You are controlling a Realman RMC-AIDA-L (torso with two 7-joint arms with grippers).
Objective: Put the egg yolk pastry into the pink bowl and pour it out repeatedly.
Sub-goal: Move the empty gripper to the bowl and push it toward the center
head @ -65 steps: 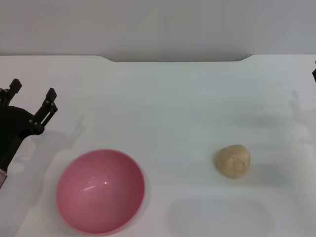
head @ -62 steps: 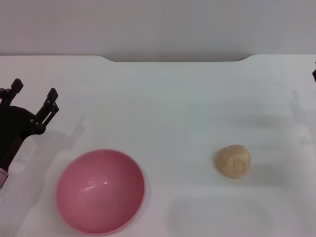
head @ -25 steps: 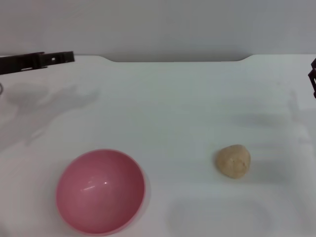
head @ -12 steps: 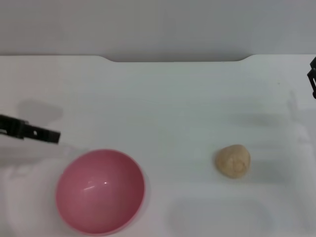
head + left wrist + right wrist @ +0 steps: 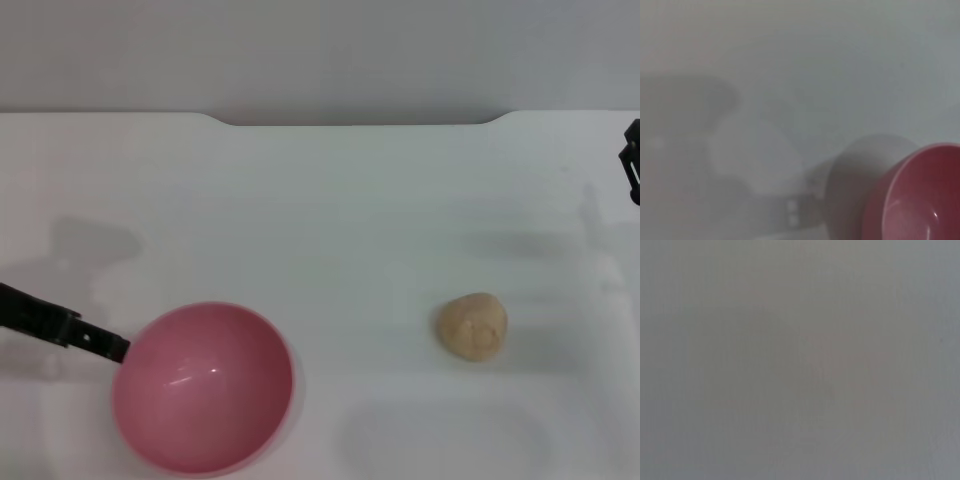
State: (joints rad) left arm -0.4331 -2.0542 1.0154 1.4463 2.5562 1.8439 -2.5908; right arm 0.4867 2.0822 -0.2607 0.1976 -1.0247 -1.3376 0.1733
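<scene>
At the near left edge of the table: the pink bowl (image 5: 203, 388) stands upright and holds nothing.
Left gripper (image 5: 112, 348): it comes in from the left, and its dark tip is at the bowl's outer rim, touching or almost touching; one dark bar is all that shows, so it cannot be told whether its fingers are apart or together.
Egg yolk pastry (image 5: 473, 325): it lies alone on the white table (image 5: 350, 220), well apart from the bowl, on the robot's right, and nothing holds it.
Right gripper (image 5: 632, 160): only a small dark part is seen at the far right edge, away from the pastry; its state cannot be told.
Step in hand: probably the left arm is going to take or steady the bowl; the pastry is not yet in it.
Next move: the bowl rim needs a firm grip, and the right arm must reach the pastry.
Hidden: the left wrist view shows only part of the bowl (image 5: 920, 200); the right wrist view shows only a plain grey surface.
</scene>
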